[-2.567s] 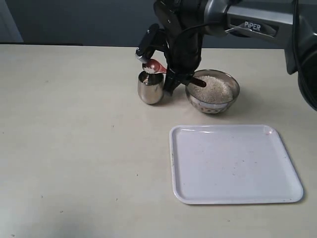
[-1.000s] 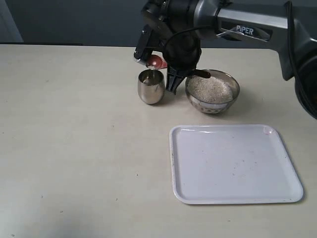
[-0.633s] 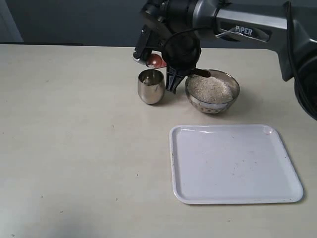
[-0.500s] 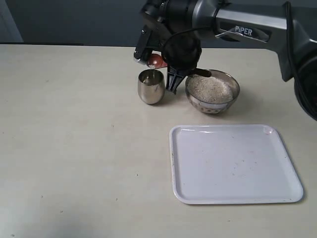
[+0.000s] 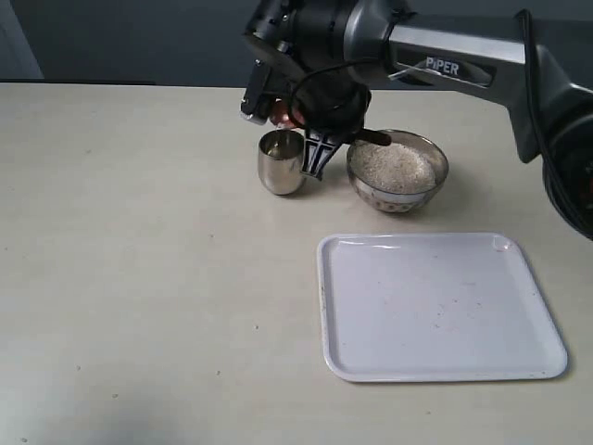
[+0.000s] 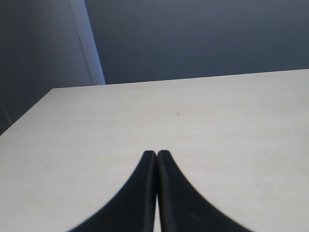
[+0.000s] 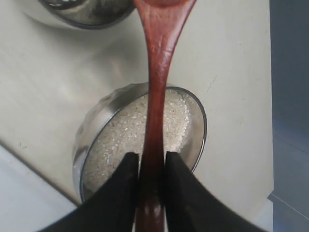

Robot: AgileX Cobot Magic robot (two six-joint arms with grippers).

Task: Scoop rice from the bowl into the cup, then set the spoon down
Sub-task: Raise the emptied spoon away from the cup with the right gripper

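The steel cup (image 5: 282, 161) stands left of the steel bowl (image 5: 442, 168), which is heaped with white rice (image 5: 397, 165). My right gripper (image 5: 320, 148) hangs between them, shut on the slim handle of the dark red wooden spoon (image 5: 283, 113). The spoon's head is up above the cup's far rim. In the right wrist view the spoon (image 7: 158, 72) runs from my gripper (image 7: 150, 157) out over the rice (image 7: 120, 140) in the bowl (image 7: 204, 126) toward the cup (image 7: 82, 12). My left gripper (image 6: 156, 153) is shut and holds nothing, over bare table.
A white tray (image 5: 435, 306) lies near the table's front right, below the bowl in the exterior view. The pale tabletop (image 5: 139, 278) stretches out to the left. A dark wall runs behind the table's far edge.
The right arm has swung a little to the left, and the spoon's head has lifted from the cup's mouth and moved back over its far rim. Cup, bowl and tray stay put.
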